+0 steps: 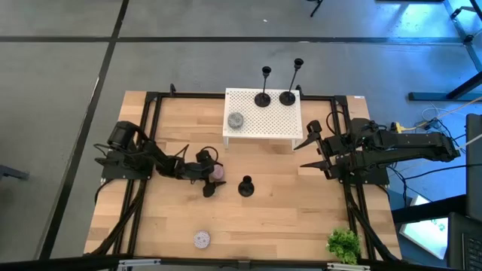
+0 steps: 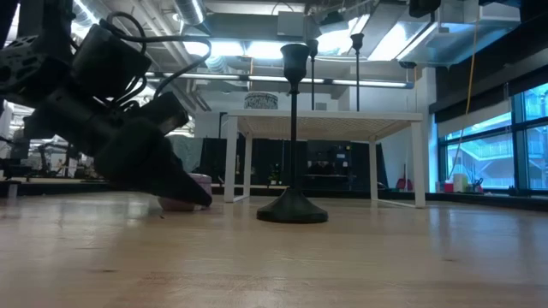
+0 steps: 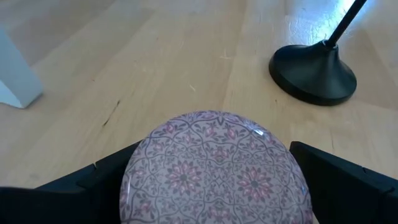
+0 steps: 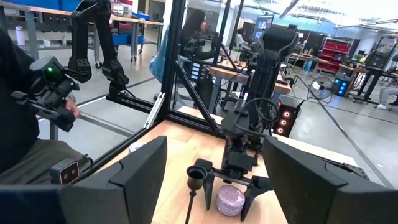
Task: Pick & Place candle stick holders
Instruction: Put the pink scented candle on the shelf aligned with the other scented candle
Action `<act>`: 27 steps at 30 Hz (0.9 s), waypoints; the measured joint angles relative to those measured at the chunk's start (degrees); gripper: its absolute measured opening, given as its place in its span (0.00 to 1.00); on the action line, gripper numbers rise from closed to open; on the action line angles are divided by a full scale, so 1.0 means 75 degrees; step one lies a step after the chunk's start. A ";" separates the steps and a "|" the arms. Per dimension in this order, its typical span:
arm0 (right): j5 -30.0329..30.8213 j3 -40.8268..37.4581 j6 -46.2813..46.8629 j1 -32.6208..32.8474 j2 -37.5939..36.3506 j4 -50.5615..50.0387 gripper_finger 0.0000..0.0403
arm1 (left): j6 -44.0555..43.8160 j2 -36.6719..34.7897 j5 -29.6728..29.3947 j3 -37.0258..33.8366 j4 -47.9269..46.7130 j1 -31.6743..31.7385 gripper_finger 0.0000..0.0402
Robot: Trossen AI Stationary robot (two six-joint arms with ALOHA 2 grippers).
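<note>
One black candle stick holder (image 1: 245, 187) stands upright on its round base (image 3: 313, 73) on the wooden table. Two more (image 1: 263, 96) (image 1: 288, 95) stand on the white perforated stand (image 1: 248, 134) at the far side. My left gripper (image 1: 213, 175) is low over the table just left of the lone holder, tilted down and open. A pink patterned disc (image 3: 214, 168) lies between its fingers. My right gripper (image 1: 310, 153) hangs open and raised at the table's right, touching nothing. My left gripper stands with one finger (image 3: 93, 186) on each side of the pink disc's rim (image 3: 140, 163), coming slanting down from the table's left. The disc lies flat on the table. I cannot tell whether the fingers touch it.
A grey disc (image 1: 236, 120) lies on the white stand. Another pale disc (image 1: 201, 239) lies near the front edge, and a green plant sprig (image 1: 343, 245) at the front right corner. In the right wrist view a person (image 4: 25, 124) holds a controller beyond the table.
</note>
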 joint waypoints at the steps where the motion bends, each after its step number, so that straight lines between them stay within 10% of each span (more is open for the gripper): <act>1: 0.0000 0.0000 0.0000 0.0000 0.0002 -0.0001 0.67 | -0.0049 -0.0012 0.0042 -0.0003 -0.0009 0.0000 0.94; 27: -0.0002 0.0000 0.0000 0.0001 0.0002 -0.0004 0.67 | -0.0361 -0.0008 -0.0089 -0.0017 -0.0116 -0.0230 0.85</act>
